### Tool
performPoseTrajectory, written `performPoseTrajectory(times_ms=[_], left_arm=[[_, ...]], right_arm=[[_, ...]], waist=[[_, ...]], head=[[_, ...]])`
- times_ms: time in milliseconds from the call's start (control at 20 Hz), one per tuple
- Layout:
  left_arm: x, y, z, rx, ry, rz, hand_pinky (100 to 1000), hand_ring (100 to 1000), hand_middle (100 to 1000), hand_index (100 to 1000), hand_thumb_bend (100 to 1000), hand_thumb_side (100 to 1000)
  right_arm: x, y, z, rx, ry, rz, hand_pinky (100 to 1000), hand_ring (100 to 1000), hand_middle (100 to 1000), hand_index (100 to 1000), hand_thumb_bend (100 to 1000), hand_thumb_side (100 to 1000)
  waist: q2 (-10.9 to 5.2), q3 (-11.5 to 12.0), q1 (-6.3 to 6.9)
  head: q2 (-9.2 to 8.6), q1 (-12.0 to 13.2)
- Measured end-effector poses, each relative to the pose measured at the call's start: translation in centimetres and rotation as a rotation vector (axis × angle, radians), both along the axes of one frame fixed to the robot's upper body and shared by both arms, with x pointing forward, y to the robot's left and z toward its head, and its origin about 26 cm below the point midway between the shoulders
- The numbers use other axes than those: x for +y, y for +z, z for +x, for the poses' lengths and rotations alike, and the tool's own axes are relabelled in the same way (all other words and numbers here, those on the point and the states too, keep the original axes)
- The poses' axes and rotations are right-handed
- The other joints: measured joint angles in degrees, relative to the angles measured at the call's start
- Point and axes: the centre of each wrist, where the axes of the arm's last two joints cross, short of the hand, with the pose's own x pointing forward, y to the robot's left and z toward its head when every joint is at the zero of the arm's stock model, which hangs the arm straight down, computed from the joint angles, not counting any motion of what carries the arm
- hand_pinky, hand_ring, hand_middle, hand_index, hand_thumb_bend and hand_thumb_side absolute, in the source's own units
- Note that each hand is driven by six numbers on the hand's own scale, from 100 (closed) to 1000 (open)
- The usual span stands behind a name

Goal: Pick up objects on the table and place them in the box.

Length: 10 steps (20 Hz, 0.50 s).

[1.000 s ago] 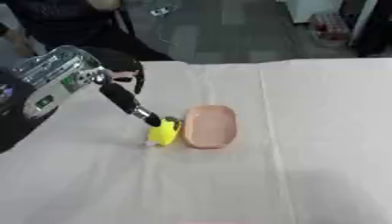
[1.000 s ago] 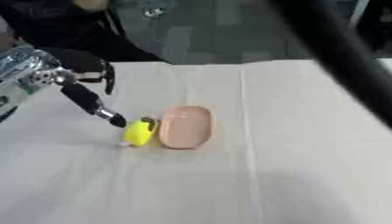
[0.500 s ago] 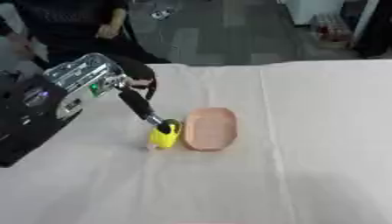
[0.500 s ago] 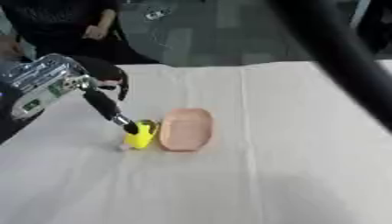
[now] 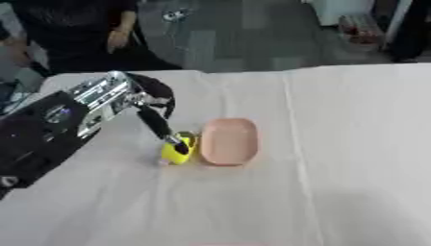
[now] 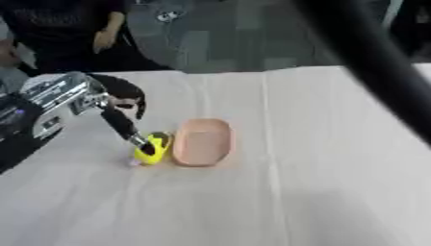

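A small yellow object (image 5: 177, 151) lies on the white tablecloth, touching the left side of a shallow pink oval box (image 5: 227, 141). My left hand (image 5: 154, 120) reaches in from the left on its black and silver arm. One straight finger slants down, and its tip hovers above the yellow object. The hand's other fingers curl back near the wrist and hold nothing. The pink box looks empty. My right hand shows in neither view.
The white cloth-covered table (image 5: 336, 168) stretches wide to the right and front of the box. A dark blurred bar (image 6: 370, 62) crosses the upper right of the right eye view, close to the camera. Grey floor lies beyond the far edge.
The whole picture has hardly shifted, so the camera stayed nearly still. My left arm reaches further in, its fingertip still above the yellow object, which stays beside the pink box.
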Motion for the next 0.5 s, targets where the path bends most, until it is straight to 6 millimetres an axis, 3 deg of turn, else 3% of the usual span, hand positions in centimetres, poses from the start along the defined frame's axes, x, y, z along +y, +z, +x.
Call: performPoseTrajectory(times_ms=[500], left_arm=[[-0.1, -2.0, 0.4, 0.096, -0.04, 0.042, 774, 796, 816, 738, 893, 777]], right_arm=[[-0.1, 0.3, 0.1, 0.001, 0.018, 0.009, 359, 494, 498, 541, 100, 1000]], waist=[[0.04, -0.56, 0.24]], head=[[0.05, 0.82]])
